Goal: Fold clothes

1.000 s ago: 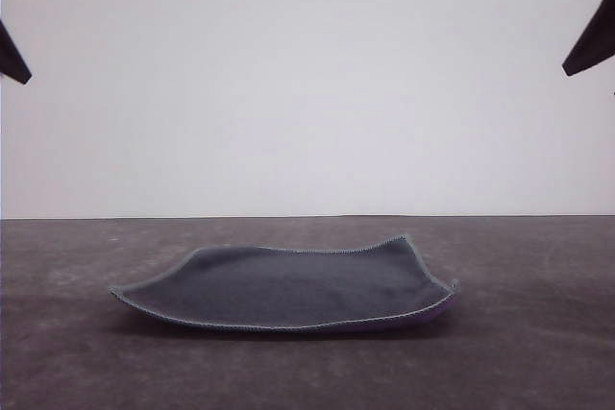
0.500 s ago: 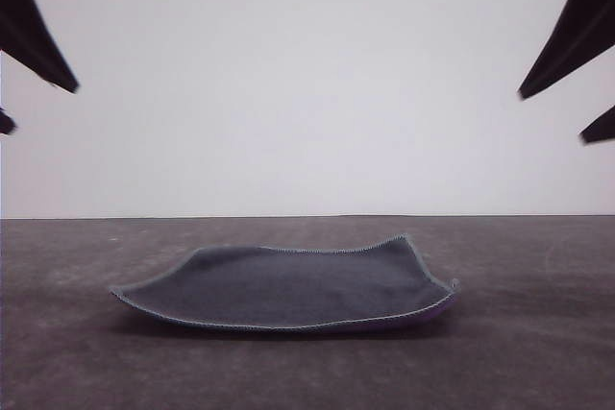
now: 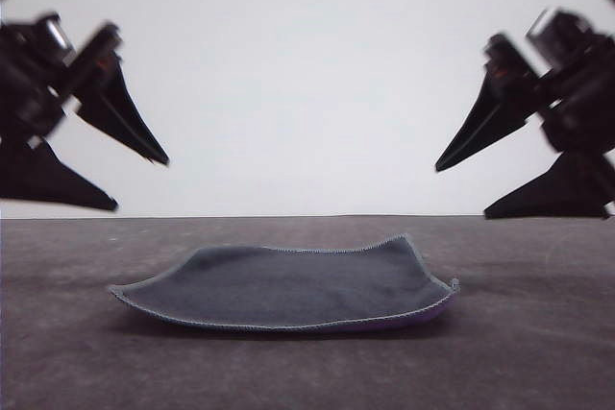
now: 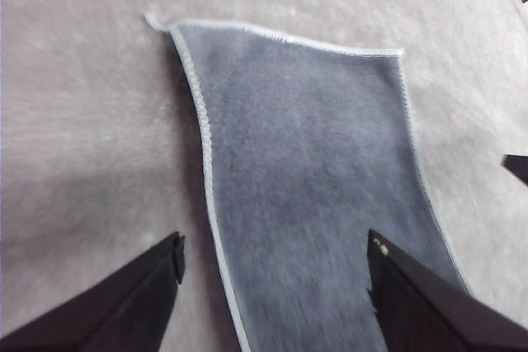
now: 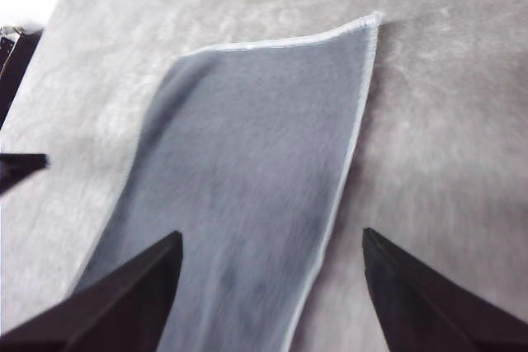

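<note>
1. We see a small square cloth (image 3: 288, 293) lying near the middle of a dark grey table (image 3: 538, 352), grey face up, with pale stitched edging.
2. A sliver of purple shows under its front right edge, and the far right corner curls up off the surface.
3. Our left gripper (image 3: 135, 180) hangs above and to the left of the cloth, its fingers spread wide and holding nothing.
4. Our right gripper (image 3: 476, 184) mirrors it on the right, also spread wide and empty, well clear of the fabric.
5. From the left wrist camera, the cloth's left edge (image 4: 206, 162) runs between that gripper's two fingers.
6. From the right wrist camera, the cloth's right edge (image 5: 338, 179) sits likewise between the fingers.
7. We judge the cloth light, soft and limp; it will sag and drape when lifted.
8. The best hold looks like a pinch at the corners or stitched edge on each side, where the raised corner offers an easy start.
</note>
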